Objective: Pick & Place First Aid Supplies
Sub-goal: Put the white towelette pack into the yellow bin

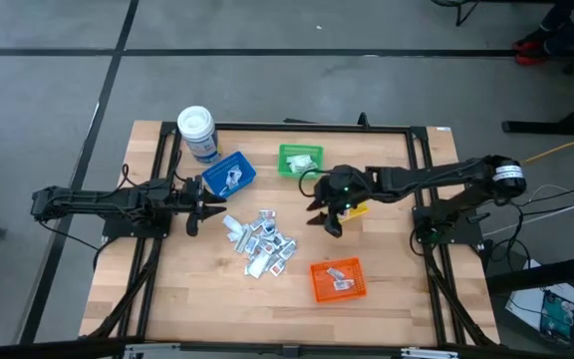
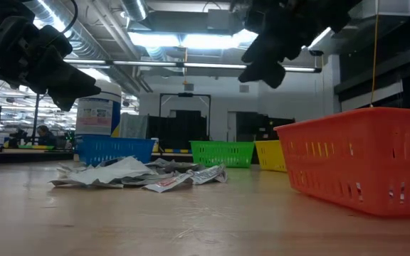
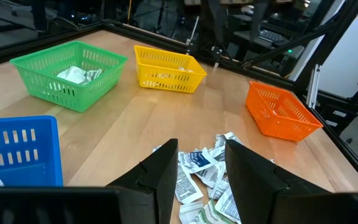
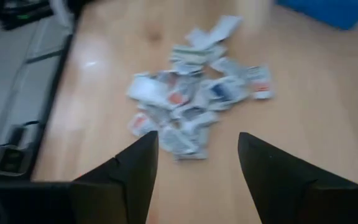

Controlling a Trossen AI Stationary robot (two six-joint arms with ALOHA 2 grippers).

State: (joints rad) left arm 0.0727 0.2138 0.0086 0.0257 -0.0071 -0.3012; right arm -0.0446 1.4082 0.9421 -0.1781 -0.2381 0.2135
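While a few packets already lie in the bins, most of the packets sit piled between my grippers, left gripper and right gripper both spread apart, empty, above the table.

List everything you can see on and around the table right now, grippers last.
packets: a loose pile, too many to count, white and silvery-grey, table centre.
blue bin: one, far left of the pile, some packets inside.
green bin: one, far centre, white packets inside.
yellow bin: one, between green and orange bins, mostly hidden under the right arm from above.
orange bin: one, near right of the pile, a few packets inside.
round jar: one, white lid, blue label, beside the blue bin.
table: one, light wood.
left gripper: dark, open, empty, left of the pile.
right gripper: dark, open, empty, right of the pile, by the yellow bin.
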